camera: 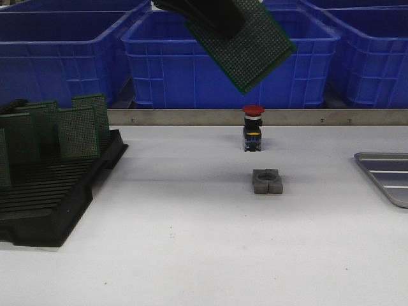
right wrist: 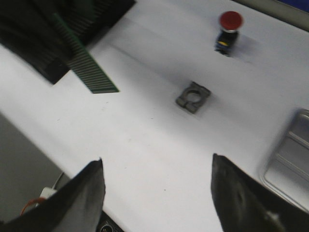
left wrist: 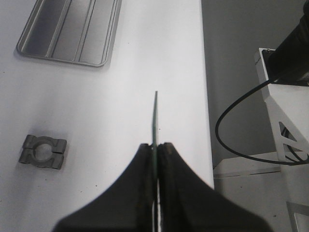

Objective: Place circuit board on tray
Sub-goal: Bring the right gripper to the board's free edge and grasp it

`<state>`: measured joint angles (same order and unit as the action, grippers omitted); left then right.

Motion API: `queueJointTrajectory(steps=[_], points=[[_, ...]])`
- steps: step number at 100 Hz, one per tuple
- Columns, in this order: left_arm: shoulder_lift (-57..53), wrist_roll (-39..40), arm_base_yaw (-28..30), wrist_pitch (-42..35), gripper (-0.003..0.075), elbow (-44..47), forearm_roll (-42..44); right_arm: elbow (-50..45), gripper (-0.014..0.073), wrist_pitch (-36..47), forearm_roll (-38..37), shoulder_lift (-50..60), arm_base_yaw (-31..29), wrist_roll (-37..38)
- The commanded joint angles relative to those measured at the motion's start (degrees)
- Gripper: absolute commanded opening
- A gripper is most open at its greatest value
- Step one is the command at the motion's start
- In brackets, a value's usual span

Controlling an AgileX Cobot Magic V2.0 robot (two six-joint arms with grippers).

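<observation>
Gripping the circuit board [camera: 245, 44], left end effector [left wrist: 155, 153] hangs high above table.

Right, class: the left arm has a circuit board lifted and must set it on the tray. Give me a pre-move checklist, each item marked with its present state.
1. Left gripper shut on the circuit board: ok.
2. Board lifted above the table: ok.
3. Tray floor free of objects: ok in the left wrist view; the front view shows only part of it.
4. Right gripper open and empty: ok.
5. Red push button and grey clamp block lie between board and tray: cannot tell clearance.
</observation>
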<state>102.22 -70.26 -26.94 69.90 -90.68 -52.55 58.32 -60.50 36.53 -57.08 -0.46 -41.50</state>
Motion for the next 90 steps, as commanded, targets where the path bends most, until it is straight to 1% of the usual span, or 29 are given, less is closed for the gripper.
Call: queueJointTrajectory(steps=[1,5,16,27,35,56,73,90], points=[[-3.1,0.3,-0.4,3.2,-0.0018,-1.6,-3.9,3.1,0.0496,-2.4,6.6,-3.4,0.1,-10.0],[-3.1,0.3,-0.4,3.2,-0.0018,-1.6,-3.9,3.7,0.0496,-4.4,7.6,-5.7,0.1,-13.6],[-3.1,0.3,-0.4,3.2,-0.0018,-1.6,-3.9,4.9,0.0496,-7.5,10.5,-10.3,0.2,-19.9],[-3.1,0.3,-0.4,3.2,-0.0018,-1.6,-3.9,5.8,0.0496,-7.1,12.5,-14.6,1.6,-26.3],[-3.1,0.3,-0.4,3.2,-0.0018,-1.6,-3.9,6.8,0.0496,-6.9,13.1,-16.9,3.2,-28.7],[-3.1,0.3,-0.4,3.2,-0.0018,-1.6,-3.9,11.1,0.0496,-5.1,13.1,-22.7,7.7,-30.3],[-3.1,0.3,-0.4,3.2,-0.0018,-1.6,-3.9,14.2,0.0496,-4.9,13.1,-26.3,10.2,-30.3],[-3.1,0.3,-0.4,3.2,-0.0018,-1.6,-3.9,14.9,0.0496,-4.0,13.3,-29.3,11.7,-30.3]])
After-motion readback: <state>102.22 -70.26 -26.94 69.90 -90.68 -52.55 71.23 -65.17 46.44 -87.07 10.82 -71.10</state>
